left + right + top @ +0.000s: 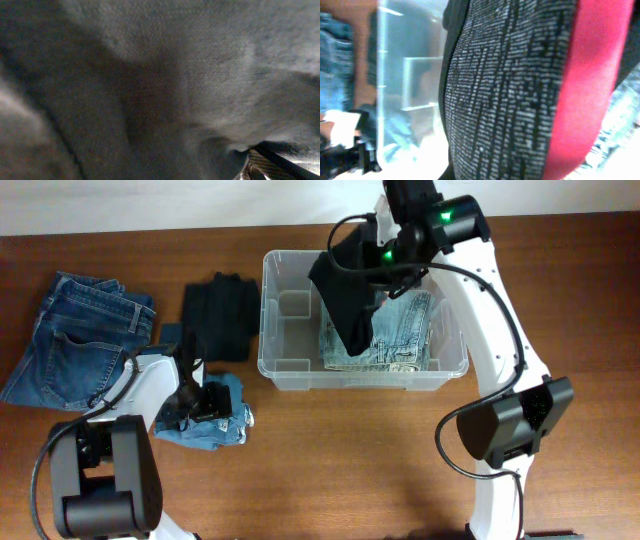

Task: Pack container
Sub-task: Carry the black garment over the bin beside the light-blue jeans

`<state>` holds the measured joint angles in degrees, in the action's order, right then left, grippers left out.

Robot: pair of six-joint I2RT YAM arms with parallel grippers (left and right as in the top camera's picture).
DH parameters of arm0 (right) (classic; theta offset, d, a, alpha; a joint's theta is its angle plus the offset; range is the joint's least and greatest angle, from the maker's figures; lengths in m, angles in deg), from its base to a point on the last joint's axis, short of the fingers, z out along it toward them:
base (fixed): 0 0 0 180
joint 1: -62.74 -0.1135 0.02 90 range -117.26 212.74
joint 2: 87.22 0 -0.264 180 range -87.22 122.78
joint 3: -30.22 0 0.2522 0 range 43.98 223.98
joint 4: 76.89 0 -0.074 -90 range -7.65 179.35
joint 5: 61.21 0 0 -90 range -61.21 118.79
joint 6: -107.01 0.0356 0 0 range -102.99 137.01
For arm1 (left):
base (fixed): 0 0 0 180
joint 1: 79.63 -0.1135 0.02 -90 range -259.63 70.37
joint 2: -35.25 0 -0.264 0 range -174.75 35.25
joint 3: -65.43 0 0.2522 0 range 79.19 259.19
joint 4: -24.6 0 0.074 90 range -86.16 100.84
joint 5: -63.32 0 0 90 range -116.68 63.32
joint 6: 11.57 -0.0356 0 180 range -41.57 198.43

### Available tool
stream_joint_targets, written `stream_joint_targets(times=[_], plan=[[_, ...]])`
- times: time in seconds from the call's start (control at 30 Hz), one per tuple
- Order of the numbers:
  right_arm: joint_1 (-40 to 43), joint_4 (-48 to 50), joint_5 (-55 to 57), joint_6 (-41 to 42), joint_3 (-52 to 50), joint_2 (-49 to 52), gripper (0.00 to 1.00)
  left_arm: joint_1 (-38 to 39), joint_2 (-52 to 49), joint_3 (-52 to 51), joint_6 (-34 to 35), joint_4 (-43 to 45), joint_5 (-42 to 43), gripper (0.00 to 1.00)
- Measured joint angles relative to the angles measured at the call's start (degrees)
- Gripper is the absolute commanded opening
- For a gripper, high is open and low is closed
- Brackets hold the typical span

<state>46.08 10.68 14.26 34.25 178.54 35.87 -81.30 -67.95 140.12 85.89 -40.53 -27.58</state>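
The large clear rectangular plastic container (266, 330) sits upper centre of the overhead view; we judge it light, stiff and slick, best gripped by its thick rim. Our right gripper (378, 242) clamps a limp black garment (345, 295) above it; the left gripper (190, 395) stands spread wide.

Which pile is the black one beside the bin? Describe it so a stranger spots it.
Find the clear container mid-table. Just outside its left wall lies a folded black garment, flat on the wood. Its neighbours, the jeans farther left and the denim bundle nearer the robot, are blue.
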Motion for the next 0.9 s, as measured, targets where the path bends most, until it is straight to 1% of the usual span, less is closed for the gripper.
stream_joint_targets(times=[0.2, 0.57, 0.7, 0.9], plan=[[0.00, 0.07, 2.91, 1.03, -2.12, 0.20, 0.04, 0.00, 0.00, 0.00, 0.00, 0.00, 0.00, 0.99], [0.00, 5.20, 5.03, 1.27, -13.90, 0.20, 0.04, 0.00, 0.00, 0.00, 0.00, 0.00, 0.00, 0.99], [0.02, 4.09, 8.17, 1.25, -14.91, 0.20, 0.04, 0.02, 0.00, 0.00, 0.00, -0.02, 0.00, 0.99], [0.02, 0.81, 15.87, 1.25, -14.91, 0.20, 0.04, 0.00, 0.00, 0.00, 0.00, 0.00, 0.00, 0.99]])
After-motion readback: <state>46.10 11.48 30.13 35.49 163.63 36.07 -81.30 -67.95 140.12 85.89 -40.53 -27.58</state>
